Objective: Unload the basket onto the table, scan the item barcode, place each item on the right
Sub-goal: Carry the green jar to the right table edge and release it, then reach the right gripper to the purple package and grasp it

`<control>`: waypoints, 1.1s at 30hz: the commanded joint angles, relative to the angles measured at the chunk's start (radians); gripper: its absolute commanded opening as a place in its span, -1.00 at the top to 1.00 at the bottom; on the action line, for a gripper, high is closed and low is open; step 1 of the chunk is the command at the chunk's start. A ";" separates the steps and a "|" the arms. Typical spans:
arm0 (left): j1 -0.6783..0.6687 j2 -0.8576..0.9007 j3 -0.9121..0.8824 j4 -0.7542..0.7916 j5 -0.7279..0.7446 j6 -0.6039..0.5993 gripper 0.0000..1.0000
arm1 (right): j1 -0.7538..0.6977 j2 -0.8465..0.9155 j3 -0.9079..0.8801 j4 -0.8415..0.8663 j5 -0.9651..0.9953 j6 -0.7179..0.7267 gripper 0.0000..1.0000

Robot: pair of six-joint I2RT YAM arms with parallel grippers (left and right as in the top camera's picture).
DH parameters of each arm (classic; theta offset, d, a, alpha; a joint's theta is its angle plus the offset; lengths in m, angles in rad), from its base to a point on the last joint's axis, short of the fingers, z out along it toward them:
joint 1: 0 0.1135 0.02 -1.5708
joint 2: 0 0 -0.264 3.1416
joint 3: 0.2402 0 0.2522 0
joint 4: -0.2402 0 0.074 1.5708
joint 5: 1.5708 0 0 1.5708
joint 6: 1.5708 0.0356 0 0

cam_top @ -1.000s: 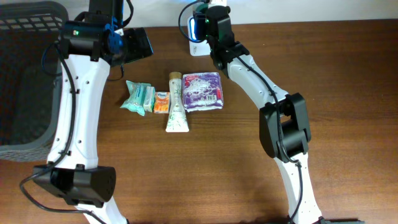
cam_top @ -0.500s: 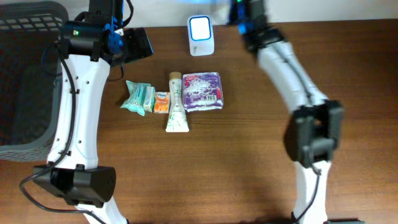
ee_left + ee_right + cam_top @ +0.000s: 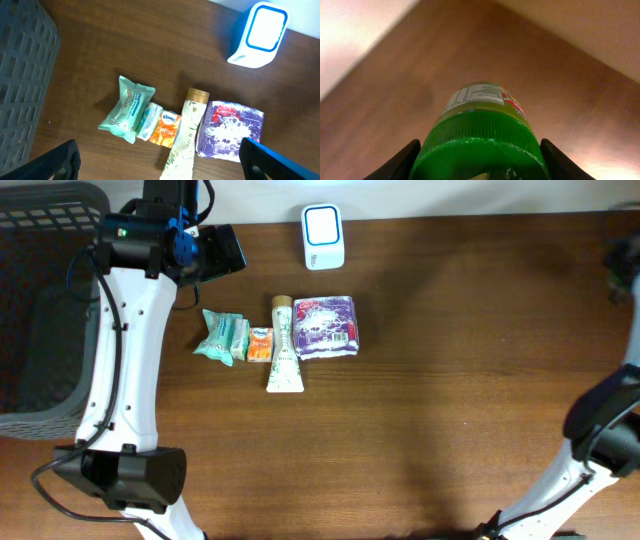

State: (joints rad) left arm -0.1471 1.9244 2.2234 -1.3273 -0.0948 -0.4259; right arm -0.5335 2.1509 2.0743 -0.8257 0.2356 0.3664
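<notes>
My right gripper [image 3: 479,161] is shut on a jar with a green ribbed lid [image 3: 480,142]. Its white label shows above the lid, and the jar fills the gap between both fingers. In the overhead view that arm [image 3: 608,420] stands at the far right edge, its wrist blurred and the jar hidden. The white and blue scanner [image 3: 323,237] stands at the table's back, well left of it. My left gripper [image 3: 160,160] hangs open and high over the row of items, holding nothing.
A teal packet [image 3: 222,337], an orange tissue pack [image 3: 260,344], a pale tube [image 3: 284,345] and a purple packet [image 3: 325,326] lie side by side in front of the scanner. A dark grey basket [image 3: 40,310] stands at the left edge.
My right arm has swung from the scanner at the back across to the table's far right edge, keeping its grip. The left arm and the lying items have not moved.
</notes>
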 commanded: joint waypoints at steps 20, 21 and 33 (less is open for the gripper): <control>0.006 0.000 0.003 0.002 -0.011 0.016 -0.98 | -0.200 0.071 0.042 -0.002 -0.045 -0.002 -0.99; 0.006 0.000 0.003 0.002 -0.011 0.016 -0.98 | -0.184 0.022 0.062 -0.017 -0.048 -0.047 -1.00; 0.006 0.000 0.003 0.002 -0.011 0.016 -0.98 | 0.281 -0.183 0.073 -0.220 -0.670 -0.074 -0.97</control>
State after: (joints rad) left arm -0.1471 1.9244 2.2234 -1.3270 -0.0948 -0.4259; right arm -0.3431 1.9324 2.1521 -1.0092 -0.3084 0.3027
